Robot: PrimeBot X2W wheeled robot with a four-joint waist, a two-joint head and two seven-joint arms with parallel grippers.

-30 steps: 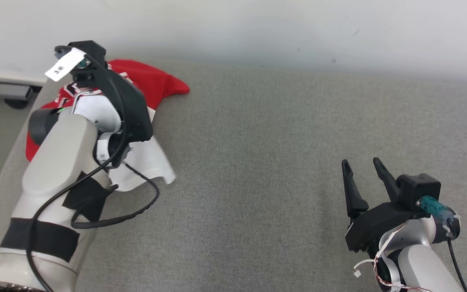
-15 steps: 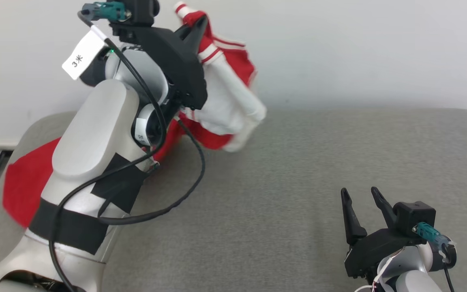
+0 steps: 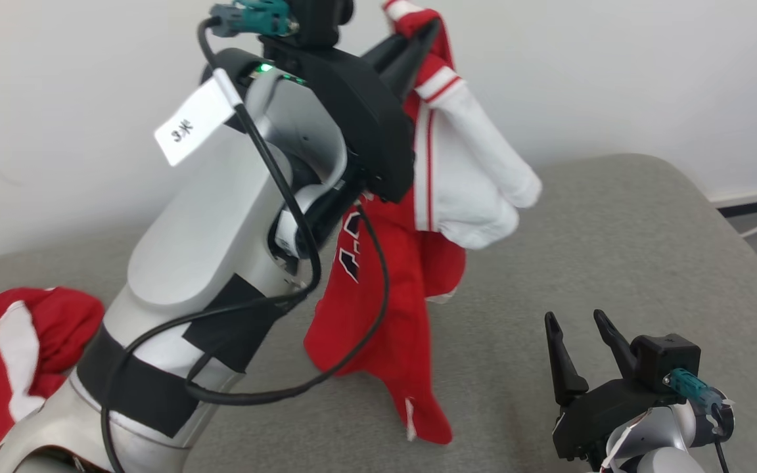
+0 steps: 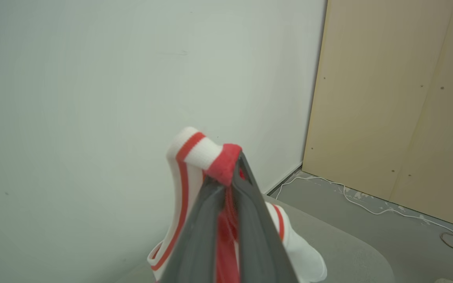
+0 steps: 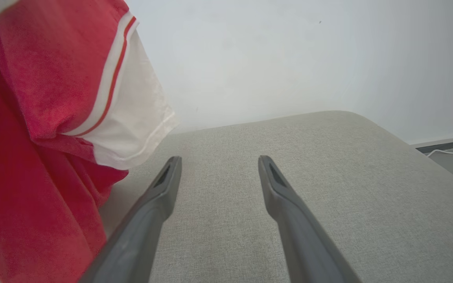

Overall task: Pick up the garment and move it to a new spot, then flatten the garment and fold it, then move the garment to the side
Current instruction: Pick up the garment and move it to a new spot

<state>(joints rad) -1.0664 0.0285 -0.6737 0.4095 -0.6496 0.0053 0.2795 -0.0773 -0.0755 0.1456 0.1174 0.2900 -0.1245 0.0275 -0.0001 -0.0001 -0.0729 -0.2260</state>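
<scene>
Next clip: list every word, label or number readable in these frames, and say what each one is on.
"3米": on the white tag hanging by the left arm, slightly blurred.
Black-and-white print on the red garment: creased and partly hidden, unreadable.
No other text can be made out.

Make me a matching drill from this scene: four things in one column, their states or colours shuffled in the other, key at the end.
1. left gripper
2. right gripper
3. garment
4. padded surface

A. hanging, red and white
B. open, empty
C. grey
D. shut on cloth, raised

Pairs: 1-D, 2-B, 3-A, 4-C
</scene>
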